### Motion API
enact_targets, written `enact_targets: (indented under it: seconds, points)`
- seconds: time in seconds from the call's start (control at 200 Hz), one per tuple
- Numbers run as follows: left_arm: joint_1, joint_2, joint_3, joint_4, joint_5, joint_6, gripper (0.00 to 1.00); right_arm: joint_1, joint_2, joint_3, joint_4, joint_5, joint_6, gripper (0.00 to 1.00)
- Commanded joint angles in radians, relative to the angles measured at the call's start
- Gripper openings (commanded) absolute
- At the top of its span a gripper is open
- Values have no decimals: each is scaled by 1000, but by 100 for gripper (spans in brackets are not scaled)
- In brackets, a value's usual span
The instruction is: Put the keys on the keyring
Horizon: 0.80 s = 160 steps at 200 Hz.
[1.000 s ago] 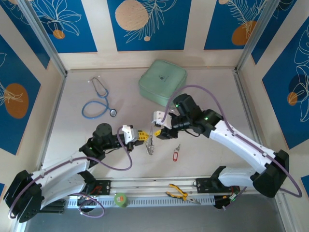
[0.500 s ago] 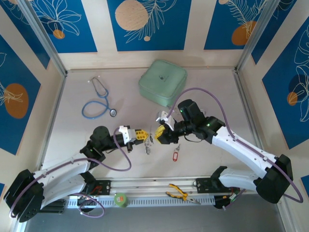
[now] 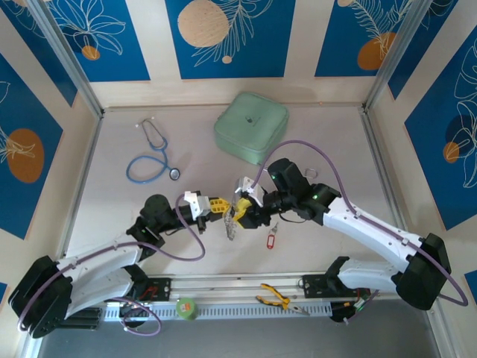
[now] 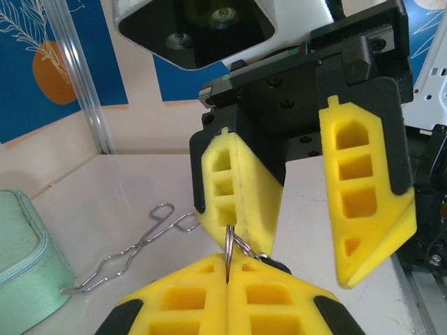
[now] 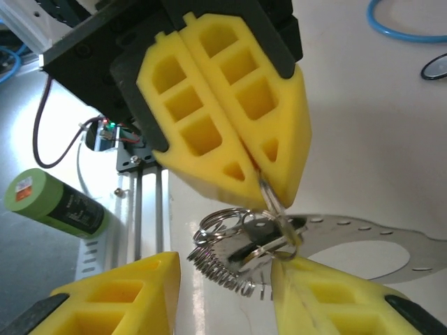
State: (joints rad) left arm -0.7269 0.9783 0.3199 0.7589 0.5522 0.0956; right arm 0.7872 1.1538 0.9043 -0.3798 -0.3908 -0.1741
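Observation:
My left gripper (image 3: 221, 206) is shut on the keyring (image 4: 229, 243), a thin silver ring pinched edge-on between its yellow fingertips (image 5: 269, 187). From that ring hangs a bunch of keys (image 5: 255, 237) holding smaller rings, a coiled spring and a dark-headed key, over the table (image 3: 232, 226). My right gripper (image 3: 240, 212) faces the left one, open around the bunch (image 5: 227, 276). Its one finger (image 5: 328, 296) touches a ring of the bunch. Its fingers (image 4: 234, 185) stand wide apart in the left wrist view. The red-tagged key (image 3: 271, 240) lies on the table to the right.
A mint green case (image 3: 252, 127) and a blue stethoscope (image 3: 153, 153) lie at the back. A pair of metal tongs rests near the case. Yellow-handled pliers (image 3: 279, 298) and a green can sit on the front rail. A curved silver strip (image 5: 370, 244) hangs with the bunch.
My right gripper has dropped and shifted toward the front, closing in on the hanging bunch. My left gripper has hardly moved, still holding the ring. The red-tagged key has not moved.

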Motion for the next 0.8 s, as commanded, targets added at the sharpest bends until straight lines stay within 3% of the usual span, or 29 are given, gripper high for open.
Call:
enact_targets:
  seconds: [0.0,0.14,0.405,0.63,0.795]
  points:
    - [-2,9,1,109,11,-42,0,14,15,-15,47,62,-8,38]
    - [-2,8,4,106,25,-51,0,16,5,-28,61,101,-10,28]
    - [-2,14,4,120,27,-66,0,18,-11,-44,58,156,-8,32]
    - [-3,14,4,132,31,-80,0,21,-14,-44,75,136,-33,7]
    - [-3,28,6,167,54,-91,0,46,21,-32,50,126,-82,1]
